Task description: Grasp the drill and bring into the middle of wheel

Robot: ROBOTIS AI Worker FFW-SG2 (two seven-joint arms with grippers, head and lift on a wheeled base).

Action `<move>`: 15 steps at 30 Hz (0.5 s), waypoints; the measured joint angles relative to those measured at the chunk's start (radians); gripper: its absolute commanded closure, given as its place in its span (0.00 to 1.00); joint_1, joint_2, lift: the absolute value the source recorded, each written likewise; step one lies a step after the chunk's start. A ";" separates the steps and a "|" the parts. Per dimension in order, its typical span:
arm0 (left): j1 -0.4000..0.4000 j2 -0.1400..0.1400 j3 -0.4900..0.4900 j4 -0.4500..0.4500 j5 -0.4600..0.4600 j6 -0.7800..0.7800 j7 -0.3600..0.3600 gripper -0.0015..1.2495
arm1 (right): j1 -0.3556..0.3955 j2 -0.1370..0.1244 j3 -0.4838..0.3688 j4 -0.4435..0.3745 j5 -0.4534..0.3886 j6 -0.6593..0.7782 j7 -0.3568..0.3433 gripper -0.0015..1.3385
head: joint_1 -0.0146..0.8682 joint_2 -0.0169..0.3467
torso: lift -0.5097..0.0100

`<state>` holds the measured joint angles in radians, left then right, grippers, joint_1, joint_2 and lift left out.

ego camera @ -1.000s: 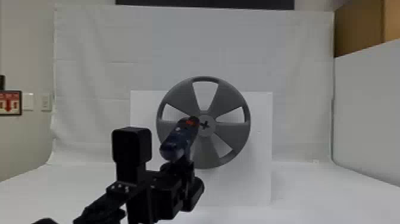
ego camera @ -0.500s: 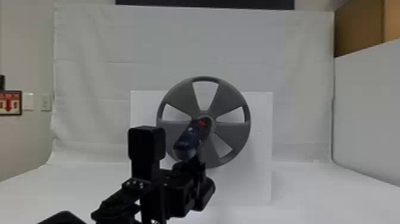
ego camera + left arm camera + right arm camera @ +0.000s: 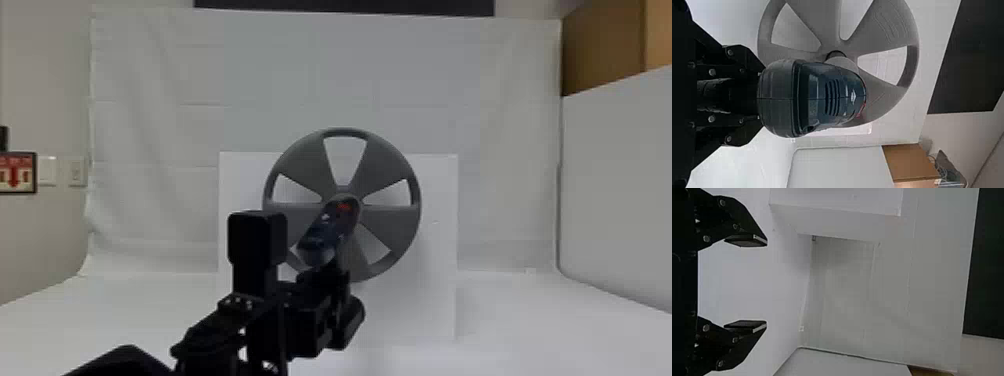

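The left gripper [image 3: 759,97] has its jaws clamped on the drill [image 3: 327,230] below the body, seemingly so the nose is free to face the wheel [image 3: 384,167], whose rim rises past the top edge of the board [image 3: 435,300]. From the head, the drill's front overlaps the hub, which suits a centred approach, though whether they touch I cannot tell; the right gripper [image 3: 766,283] is empty, jaws wide apart, probably since one hand suffices.

drill [image 3: 327,230] tip: hidden | wheel [image 3: 392,225] hub: partly behind drill
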<state>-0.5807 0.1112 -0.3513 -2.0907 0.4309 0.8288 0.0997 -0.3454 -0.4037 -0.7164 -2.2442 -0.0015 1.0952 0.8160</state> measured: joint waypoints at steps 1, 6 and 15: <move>-0.001 -0.001 0.000 0.005 -0.001 -0.001 0.000 0.98 | 0.000 0.000 0.000 0.000 0.000 0.000 0.000 0.39 | 0.02 0.05 | 0.20; -0.005 -0.004 0.003 0.031 -0.004 -0.009 0.000 0.98 | 0.002 -0.001 0.000 0.000 0.000 0.001 0.000 0.39 | 0.02 0.05 | 0.20; -0.014 -0.007 0.014 0.056 -0.014 -0.014 0.000 0.98 | 0.003 -0.004 0.004 0.000 0.000 0.003 0.000 0.39 | 0.02 0.05 | 0.20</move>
<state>-0.5944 0.1044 -0.3373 -2.0351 0.4167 0.8144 0.0997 -0.3419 -0.4075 -0.7125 -2.2442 -0.0015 1.0982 0.8160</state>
